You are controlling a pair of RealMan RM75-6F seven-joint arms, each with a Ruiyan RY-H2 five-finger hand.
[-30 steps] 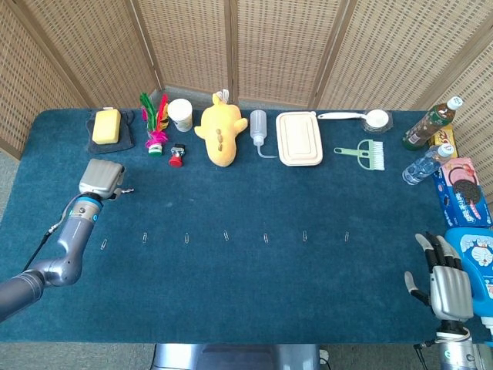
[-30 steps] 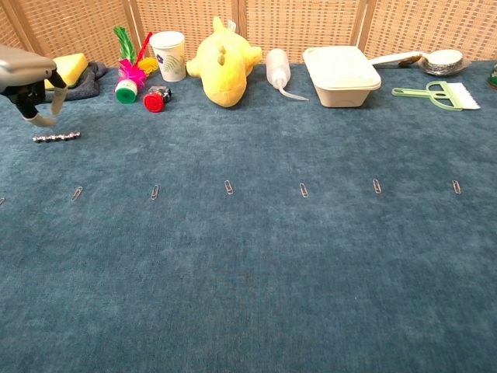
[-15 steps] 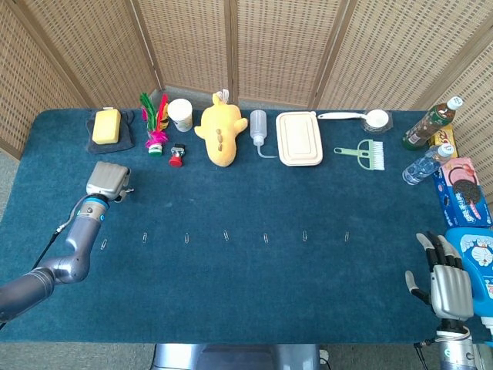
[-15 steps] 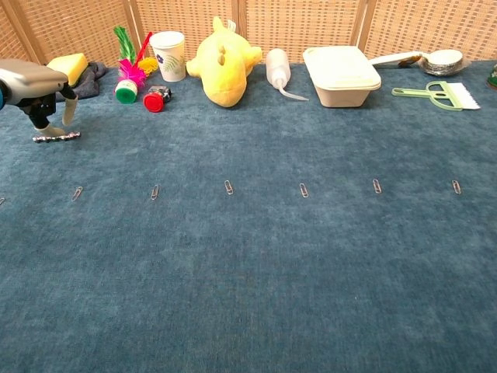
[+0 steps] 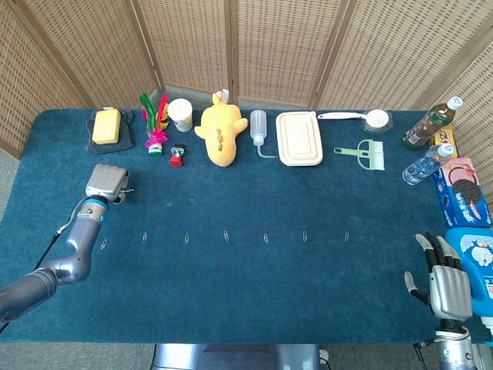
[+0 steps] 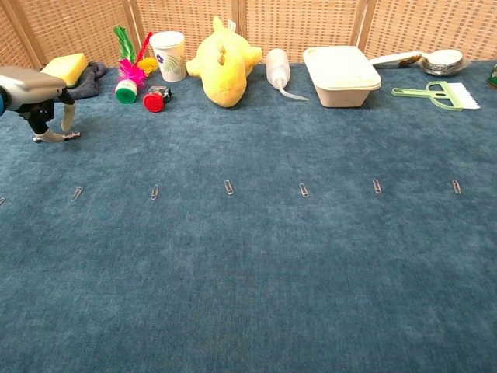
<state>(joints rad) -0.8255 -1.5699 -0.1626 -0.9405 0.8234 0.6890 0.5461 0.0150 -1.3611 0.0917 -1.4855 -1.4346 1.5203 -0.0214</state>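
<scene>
Left hand (image 6: 37, 93) hovers fingers-down, touching the bead chain (image 6: 56, 137) directly beneath its fingertips; grip uncertain. Chain looks small, light, limp, slippery: pinch mid-length. Right hand (image 5: 449, 281) open, idle.

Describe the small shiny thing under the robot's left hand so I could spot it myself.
Start at the yellow sponge in the far left corner of the blue table. Just in front of it the left hand reaches down onto a short string of metal beads. Unlike the thin paper clips lined up nearer, it is a chain of round silvery balls.
</scene>
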